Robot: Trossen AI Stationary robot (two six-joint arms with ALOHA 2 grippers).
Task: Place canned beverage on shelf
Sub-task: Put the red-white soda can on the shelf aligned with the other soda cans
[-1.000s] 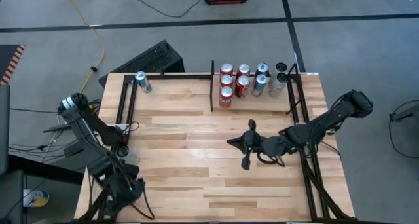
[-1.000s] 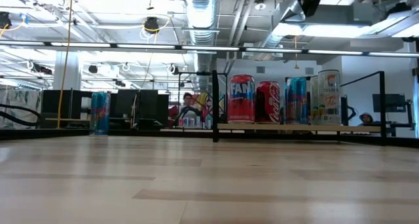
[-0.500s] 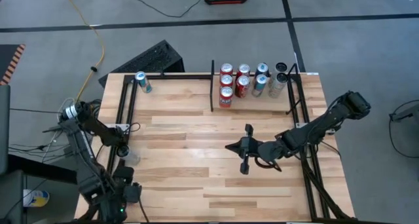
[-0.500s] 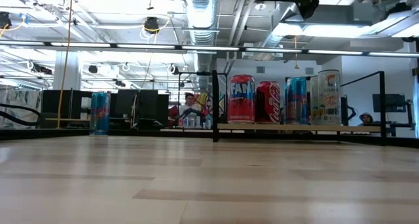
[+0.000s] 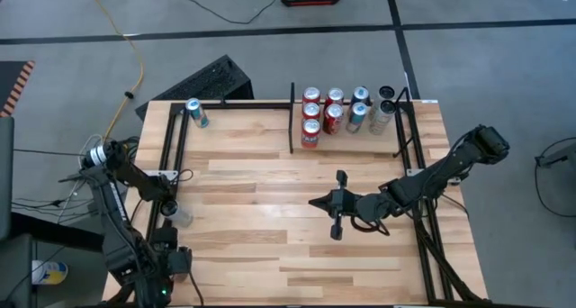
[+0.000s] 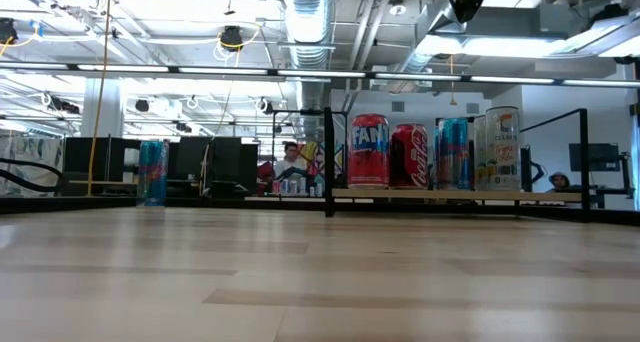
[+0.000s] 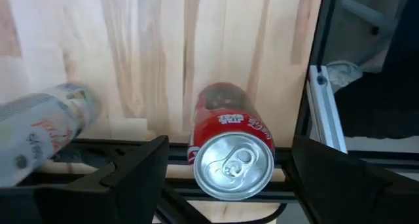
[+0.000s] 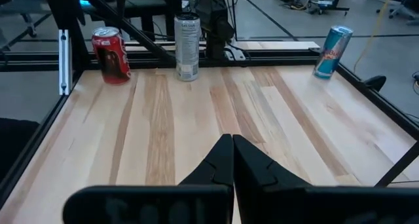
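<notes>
A red cola can (image 7: pixel 232 152) stands upright at the table's near left corner, beside the black frame rail. My left gripper (image 7: pixel 229 168) hangs above it, open, its fingers higher than the can's top without touching it; in the high view it (image 5: pixel 166 265) hides the can. My right gripper (image 5: pixel 315 202) is shut and empty over the table's middle. The shelf (image 5: pixel 346 144) at the far right, bounded by a black divider bar (image 5: pixel 292 119), holds several upright cans (image 6: pixel 369 152). A blue can (image 5: pixel 195 113) stands at the far left corner.
A tall white can (image 5: pixel 177 215) stands at the left edge next to the red can; it also shows in the right wrist view (image 8: pixel 187 47). Black frame tubes (image 5: pixel 173 146) run along the table's left and right sides. Bare wood (image 5: pixel 261 191) lies between the arms.
My left arm has turned over the table's near left corner, uncovering more of the white can at the left edge. My right gripper has gone a little toward the table's near edge, staying shut. No can has moved.
</notes>
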